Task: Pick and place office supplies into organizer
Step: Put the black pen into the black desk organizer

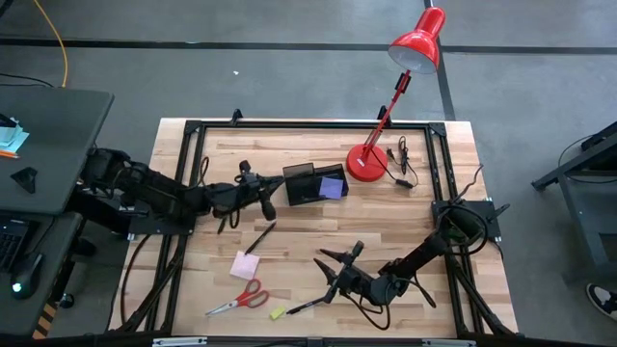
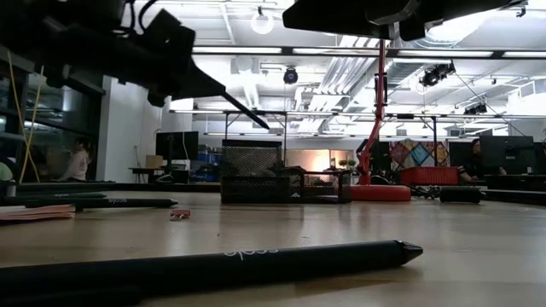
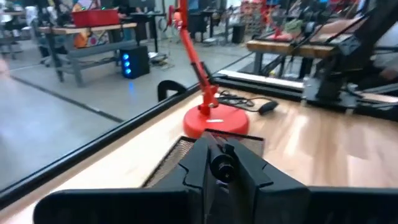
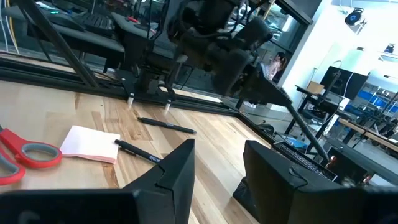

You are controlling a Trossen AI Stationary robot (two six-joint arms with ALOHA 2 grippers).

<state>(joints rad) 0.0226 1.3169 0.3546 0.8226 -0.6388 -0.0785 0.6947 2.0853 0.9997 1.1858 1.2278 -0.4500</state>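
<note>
The black mesh organizer (image 1: pixel 310 183) stands mid-table with a purple sticky pad (image 1: pixel 333 188) in it. My left gripper (image 1: pixel 262 191) hovers just left of it, shut on a black pen (image 2: pixel 247 113). My right gripper (image 1: pixel 333 273) waits open near the front edge, with nothing between its fingers (image 4: pixel 177 165). Flat on the table lie a pink sticky pad (image 1: pixel 244 264), red-handled scissors (image 1: pixel 241 299), a yellow piece (image 1: pixel 278 312) and three more black pens (image 1: pixel 260 238) (image 1: pixel 310 306). My left gripper pinches the black pen between its two fingers, with the pen's round back end (image 3: pixel 221 167) showing between them. The fingers reach about level from the table's left, and the pen runs along them. Its front part (image 2: pixel 256 120) slants down toward the organizer, clear of the table.
A red desk lamp stands with its round base (image 1: pixel 366 164) right of the organizer, its cable and switch (image 1: pixel 403 172) beside it. A black metal frame (image 1: pixel 289 125) runs around the wooden tabletop. In the low view, a pen (image 2: pixel 205 264) lies close to the front edge.
</note>
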